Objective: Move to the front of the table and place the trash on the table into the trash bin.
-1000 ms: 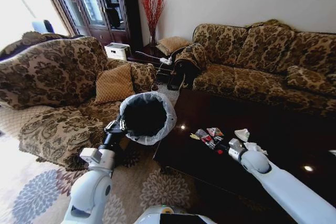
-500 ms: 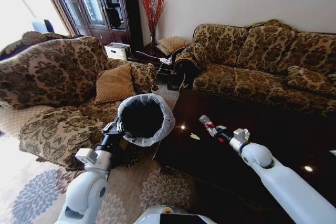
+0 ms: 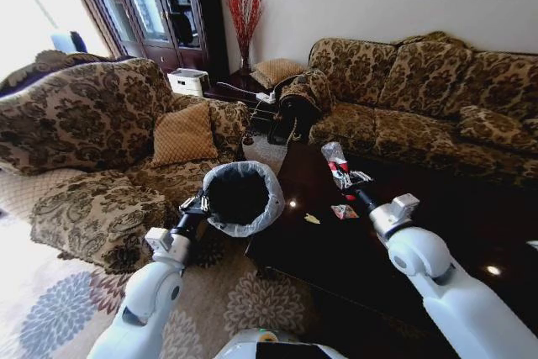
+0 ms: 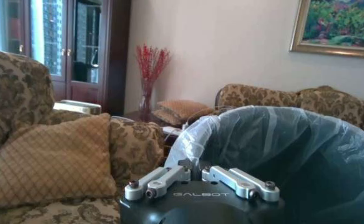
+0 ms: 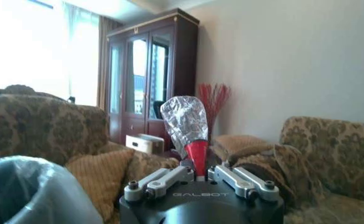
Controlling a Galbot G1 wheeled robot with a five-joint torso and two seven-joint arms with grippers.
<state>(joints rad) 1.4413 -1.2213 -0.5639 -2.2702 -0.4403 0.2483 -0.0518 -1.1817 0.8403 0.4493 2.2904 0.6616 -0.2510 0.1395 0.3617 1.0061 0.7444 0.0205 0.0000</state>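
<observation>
Where the glossy dark table (image 3: 437, 216) fills the gap between two floral sofas (image 3: 420, 98), a red scrap (image 3: 344, 211) and a small yellowish one (image 3: 312, 219) lie on its top. Above them the right gripper (image 3: 345, 179) has its fingers closed on a crushed clear bottle (image 3: 335, 160) (red label). At the table's left edge, the left gripper (image 3: 202, 204) pinches the bag-lined rim of the trash bin (image 3: 239, 197), beside a tan cushion (image 3: 181, 134).

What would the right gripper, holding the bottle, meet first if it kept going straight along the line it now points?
Probably the red branches in the vase or the dark cabinet by the far wall; the right gripper points there, though depth is uncertain.
</observation>
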